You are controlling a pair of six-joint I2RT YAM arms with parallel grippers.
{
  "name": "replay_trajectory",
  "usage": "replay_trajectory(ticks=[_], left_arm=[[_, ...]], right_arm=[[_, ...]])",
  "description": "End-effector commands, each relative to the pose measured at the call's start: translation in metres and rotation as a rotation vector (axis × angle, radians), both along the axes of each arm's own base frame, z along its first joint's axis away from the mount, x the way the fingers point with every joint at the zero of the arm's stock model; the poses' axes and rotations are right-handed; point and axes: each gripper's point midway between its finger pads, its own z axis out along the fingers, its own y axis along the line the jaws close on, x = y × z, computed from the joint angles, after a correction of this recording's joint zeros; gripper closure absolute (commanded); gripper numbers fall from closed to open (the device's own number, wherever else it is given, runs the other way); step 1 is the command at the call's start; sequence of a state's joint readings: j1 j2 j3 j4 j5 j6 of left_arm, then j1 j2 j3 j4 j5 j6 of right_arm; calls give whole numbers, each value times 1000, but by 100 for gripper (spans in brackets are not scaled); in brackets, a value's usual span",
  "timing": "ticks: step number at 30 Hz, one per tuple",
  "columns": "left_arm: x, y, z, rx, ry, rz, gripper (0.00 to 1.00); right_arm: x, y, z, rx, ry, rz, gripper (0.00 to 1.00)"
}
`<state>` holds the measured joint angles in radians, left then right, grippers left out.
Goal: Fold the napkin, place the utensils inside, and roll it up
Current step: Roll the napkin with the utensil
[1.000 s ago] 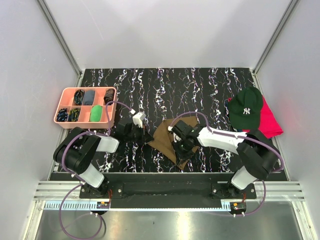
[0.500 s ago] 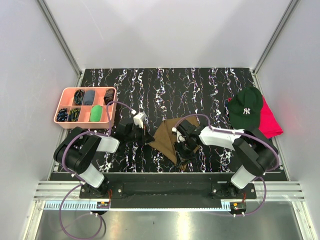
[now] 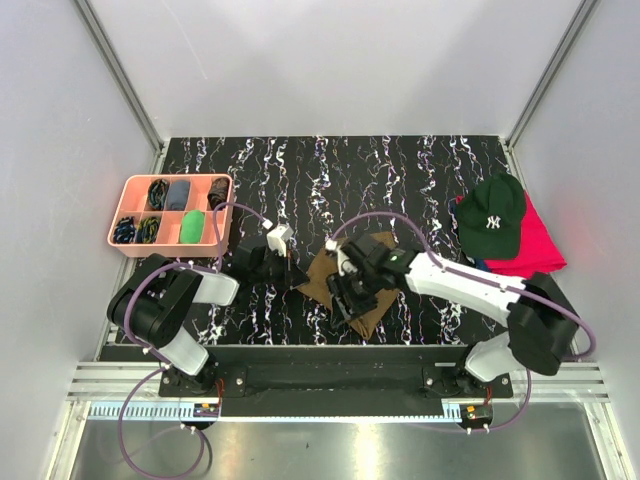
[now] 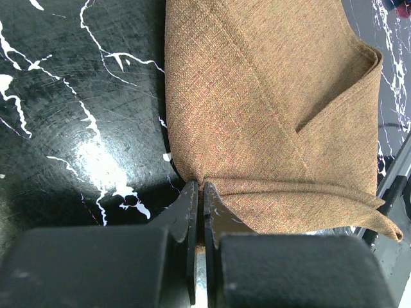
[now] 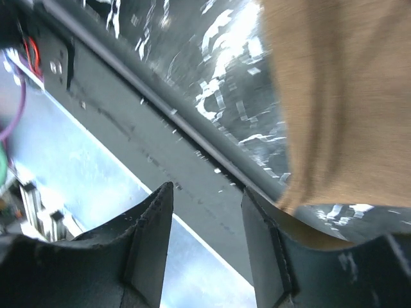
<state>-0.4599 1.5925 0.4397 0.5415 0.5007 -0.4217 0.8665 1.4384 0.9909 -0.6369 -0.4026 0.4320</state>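
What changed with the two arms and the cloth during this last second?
The right gripper opened, apparently letting go of the napkin, and shifted a little left over it as its arm stretched out. The left gripper stayed pinched shut on the napkin's edge. The cap and pink tray did not move.

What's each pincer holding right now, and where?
Left pincer pinches the napkin at a folded corner. Right pincer is open, holding nothing.
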Motion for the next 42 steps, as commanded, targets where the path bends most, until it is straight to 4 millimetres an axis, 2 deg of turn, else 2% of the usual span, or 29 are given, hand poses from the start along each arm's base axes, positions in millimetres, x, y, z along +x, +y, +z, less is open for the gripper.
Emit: replay_trajectory(ticks=[1,6,14,23,34,37,40,42], left_arm=[[2,-1,1,12,-18,-14,100],[2,-1,1,13,-19,-13,100],[1,-2,-1,15,-13,-17,100],[2,-1,-2,18,-11,-13,100],[-1,-3,-1,16,-9,-25,100],[-1,-4,0,14,-11,-28,100],[-1,-3,0,13,-9,-29,100],[-3,-3,-1,15,-3,-29,100]], right_arm=[[-20,8,-19,-76,66,36,46],[-22,-3,-45,-168,93,21,46],[-18,-23,-49,-235,76,-5,47],[-18,-46,-65,-290,106,-40,47],[-9,-42,-83,-285,107,-37,47],[-9,-41,-75,-274,103,-48,47],[0,-32,-40,-208,38,-62,47],[4,-18,-19,-178,-13,-35,47]])
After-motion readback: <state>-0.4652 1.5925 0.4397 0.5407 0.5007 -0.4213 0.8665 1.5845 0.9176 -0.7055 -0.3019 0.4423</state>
